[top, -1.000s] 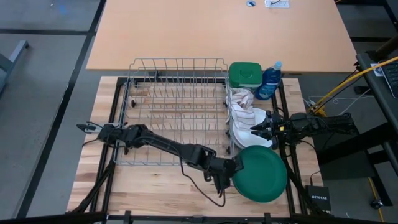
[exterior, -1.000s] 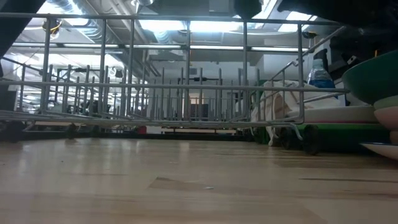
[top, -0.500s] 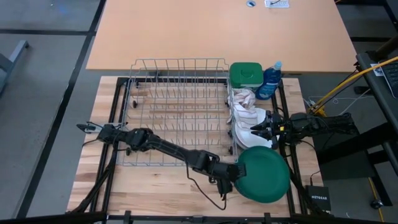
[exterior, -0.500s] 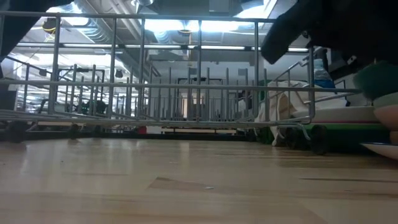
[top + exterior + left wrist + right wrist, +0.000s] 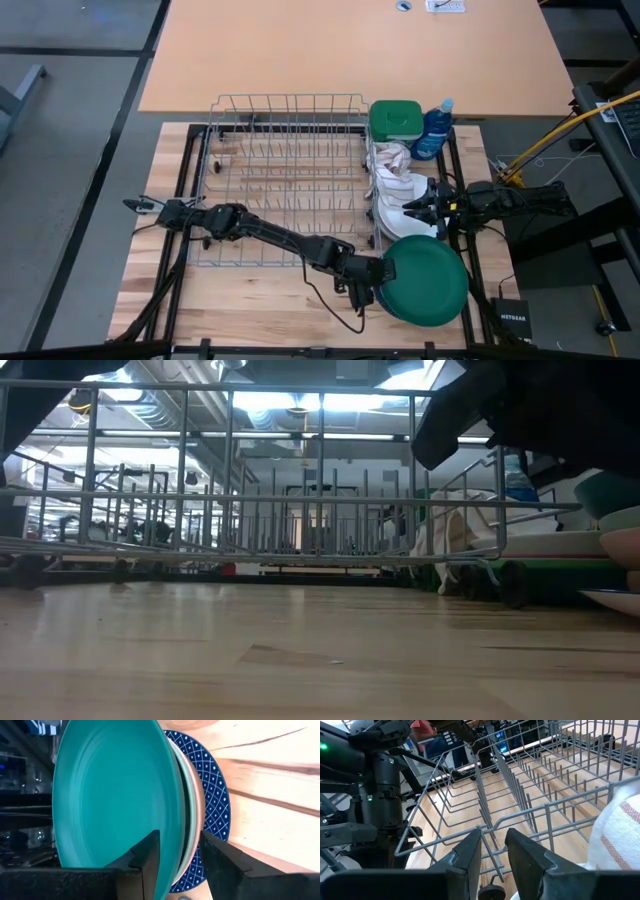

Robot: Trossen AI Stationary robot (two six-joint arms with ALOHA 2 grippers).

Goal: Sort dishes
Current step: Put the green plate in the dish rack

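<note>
on the wooden table [image 5: 250,300] the wire dish rack [image 5: 285,180] stood empty; the left gripper [image 5: 381,272] pinched the top dark green plate's [image 5: 425,282] rim, the right gripper [image 5: 420,209] empty, slightly parted.

The only readable text is "NETGEAR", printed in white on a small black box [image 5: 511,320] that sits by the table's near right corner in the high view. The blue bottle [image 5: 433,131] beside the rack carries a label, but its print is too small to read. No other words, numbers or signs can be made out in any view.
</note>
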